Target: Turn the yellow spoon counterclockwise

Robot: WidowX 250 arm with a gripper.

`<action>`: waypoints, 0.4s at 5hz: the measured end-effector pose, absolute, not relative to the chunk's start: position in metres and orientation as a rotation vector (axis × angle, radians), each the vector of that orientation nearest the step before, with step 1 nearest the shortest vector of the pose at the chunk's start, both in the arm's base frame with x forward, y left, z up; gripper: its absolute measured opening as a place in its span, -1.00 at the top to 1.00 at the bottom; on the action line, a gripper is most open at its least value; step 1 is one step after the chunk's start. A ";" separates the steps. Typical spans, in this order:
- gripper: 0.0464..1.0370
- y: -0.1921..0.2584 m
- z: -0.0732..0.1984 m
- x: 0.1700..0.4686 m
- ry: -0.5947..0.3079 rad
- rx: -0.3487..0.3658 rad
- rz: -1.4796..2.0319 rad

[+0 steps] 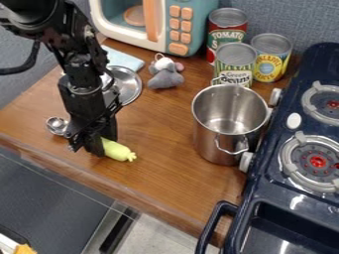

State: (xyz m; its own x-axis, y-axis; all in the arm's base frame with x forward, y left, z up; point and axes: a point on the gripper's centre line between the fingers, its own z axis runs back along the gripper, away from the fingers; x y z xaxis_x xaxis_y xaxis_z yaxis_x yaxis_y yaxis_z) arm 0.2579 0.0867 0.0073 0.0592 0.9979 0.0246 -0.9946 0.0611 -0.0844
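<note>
**Light Yellow Piece [118, 150] at the Claw [102, 144], Ready for a Gentle Twist**

With 12 at the top of your view, the yellow piece lies on the counter [159, 173], low on the left, between 8 and 9 o'clock from the steel pot [215, 144]. Its knobbed tip points to about 4 o'clock. You can't make out a spoon's bowl, as the claw covers the other end. You can't tell whether the claw is clenched on it or merely around it.

It looks smooth, plump and moulded, so expect little weight, perhaps some give and a tendency to slip. Fragile seems unlikely. Take it across the thick middle, squeeze moderately, and swing the tip from 4 towards 2 o'clock; a hold at one end would probably let it pivot or skid. Mind the small metal scoop [57, 125] at 10 o'clock from it.

As for labels, printed wrappers go round the red can [225, 38] and green can [232, 70] at the pot's 12, and the yellow can [270, 62] at its 1. None of that print bears on your turn.
</note>
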 end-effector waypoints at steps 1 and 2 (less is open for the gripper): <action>-0.46 0.086 0.005 0.260 -0.064 -0.080 1.501; -0.92 0.086 0.004 0.261 -0.063 -0.084 1.501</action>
